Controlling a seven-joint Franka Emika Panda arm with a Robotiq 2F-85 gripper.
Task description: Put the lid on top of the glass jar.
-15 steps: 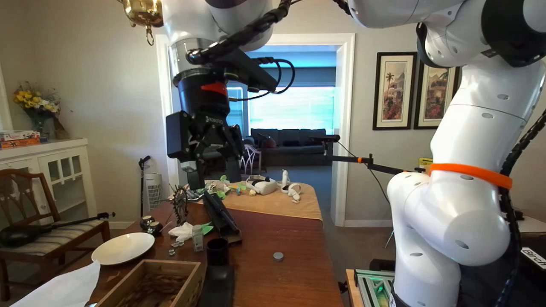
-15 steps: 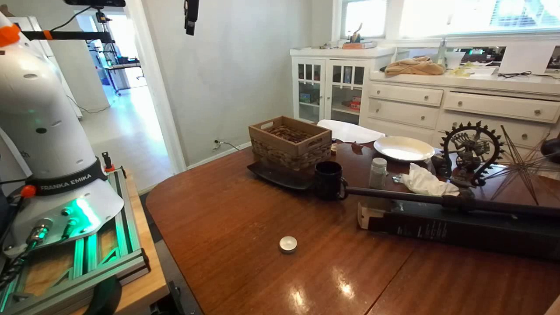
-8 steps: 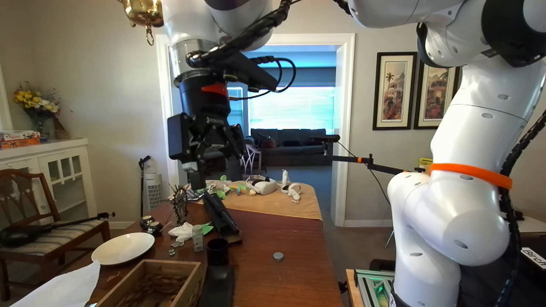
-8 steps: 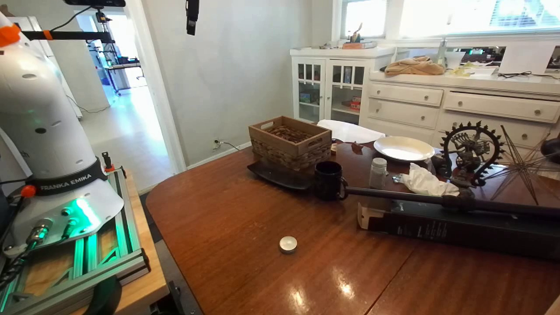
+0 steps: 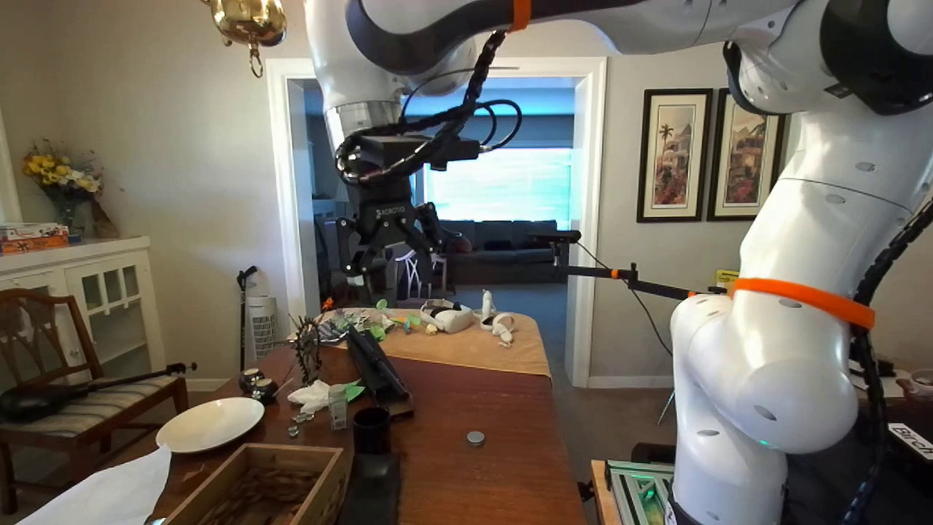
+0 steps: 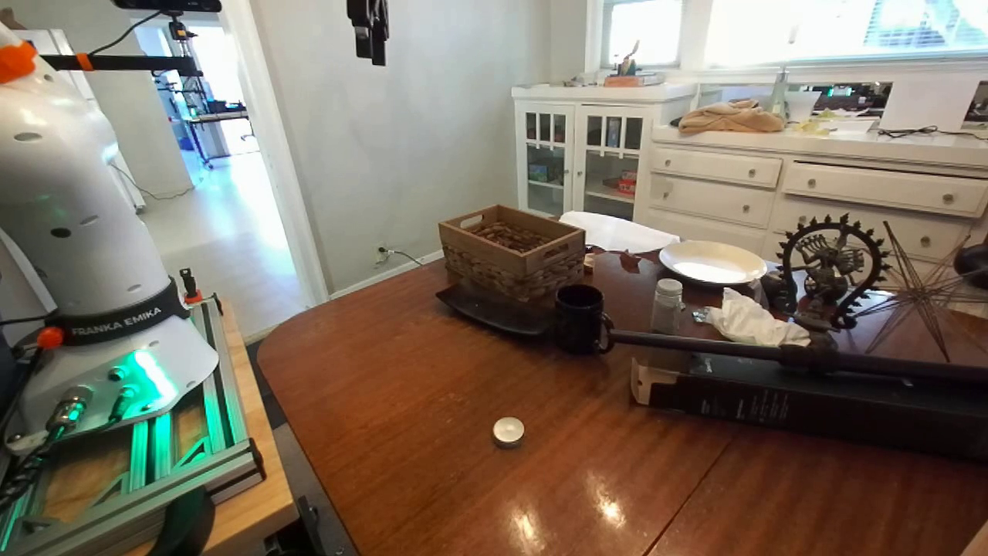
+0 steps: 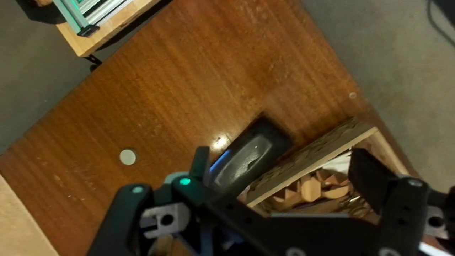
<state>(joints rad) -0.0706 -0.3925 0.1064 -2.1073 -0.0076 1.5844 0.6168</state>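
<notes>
The lid (image 5: 475, 438) is a tiny pale round disc lying flat on the brown table. It also shows in an exterior view (image 6: 509, 432) and in the wrist view (image 7: 128, 156). The glass jar (image 6: 666, 306) is small and clear with a pale top. It stands upright behind the black mug, and also shows in an exterior view (image 5: 338, 407); I do not see it in the wrist view. My gripper (image 5: 399, 283) hangs high above the table, pointing down. In the wrist view (image 7: 280, 170) its fingers stand wide apart with nothing held between them.
A wooden basket (image 6: 509, 270) stands beside a black dish (image 6: 494, 313) and a black mug (image 6: 579, 320). A long black box (image 6: 772, 394) with a dark rod lies near the jar. A white plate (image 6: 712, 262), crumpled tissue (image 6: 752, 320) and dark metal statue (image 6: 832, 270) stand behind.
My gripper has moved to the right in both exterior views and has turned somewhat. The arm has shifted with it. The lid and the glass jar have not moved.
</notes>
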